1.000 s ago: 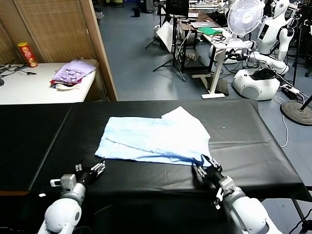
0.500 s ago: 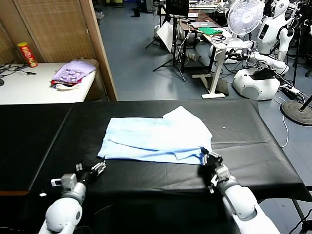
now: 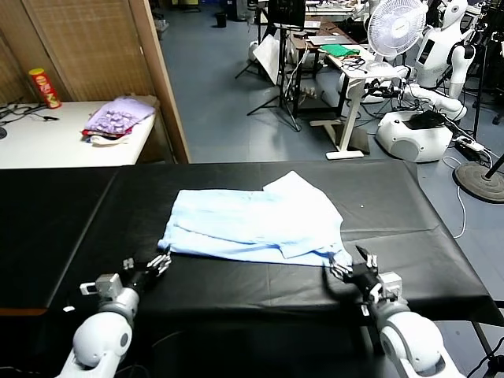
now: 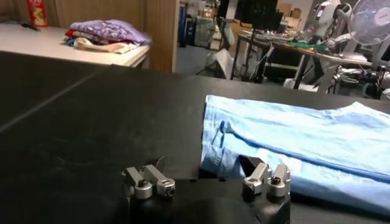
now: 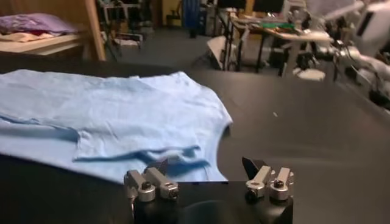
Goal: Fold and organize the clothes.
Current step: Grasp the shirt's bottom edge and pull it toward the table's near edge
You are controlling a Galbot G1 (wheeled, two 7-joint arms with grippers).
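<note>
The right end effector (image 3: 352, 268) sat low over the near edge of the black surface (image 3: 409, 228), its fingers spread apart and holding nothing. The pale blue T-shirt (image 3: 252, 224) lay just beyond it; in the right wrist view, the shirt's near right corner (image 5: 183, 161) sat just ahead of the fingertips, toward one finger (image 5: 152, 182), while the other finger (image 5: 268, 179) stood over bare black cloth. Whether any fingertip touched the fabric could not be told.

The left end effector (image 3: 158, 262) hovered at the shirt's near left corner, also spread wide and empty. In the left wrist view, the folded hem (image 4: 228, 152) lay directly ahead of one finger (image 4: 268, 179), the other finger (image 4: 149, 182) over bare surface.

The T-shirt lay flat near the middle of the surface, folded lengthwise, with a flap turned up at its far right. Farther off to the left, a lilac heap of cloth (image 3: 118, 116) rested on a white table (image 3: 47, 142).
</note>
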